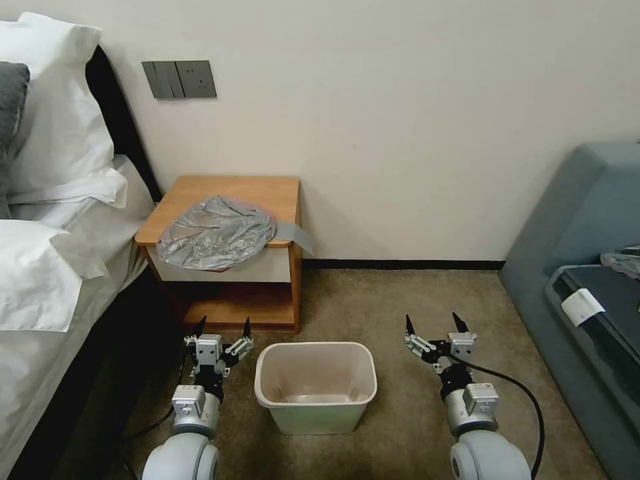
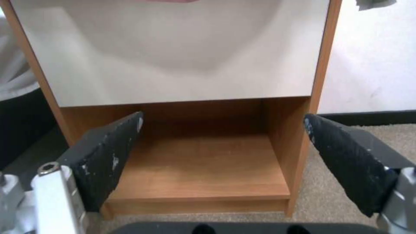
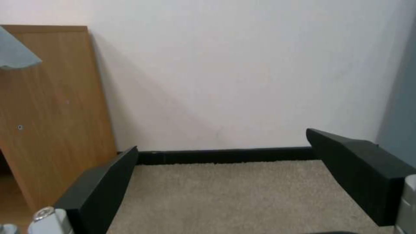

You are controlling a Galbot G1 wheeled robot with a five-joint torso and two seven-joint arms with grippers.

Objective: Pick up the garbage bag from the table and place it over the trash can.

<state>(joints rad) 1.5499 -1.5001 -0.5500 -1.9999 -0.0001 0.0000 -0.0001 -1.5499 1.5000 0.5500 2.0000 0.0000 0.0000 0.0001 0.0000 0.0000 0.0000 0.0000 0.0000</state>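
Head view: garbage bag (image 1: 217, 231) lies crumpled on the table (image 1: 267, 190), untouched, with both claws low and empty.

From the left gripper (image 1: 223, 327) the bag sits at about 12 o'clock, well apart and higher up, its front edge drooping over the white drawer front (image 1: 277, 265); from the right gripper (image 1: 433, 323) it lies at about 10 o'clock. Both sets of fingers are spread wide, holding nothing. Trash can (image 1: 315, 385) stands on the carpet (image 1: 400, 300) between the two grippers, at about 5 o'clock from the table, with nothing inside. In the left wrist view the table's lower shelf (image 2: 199, 165) is bare.
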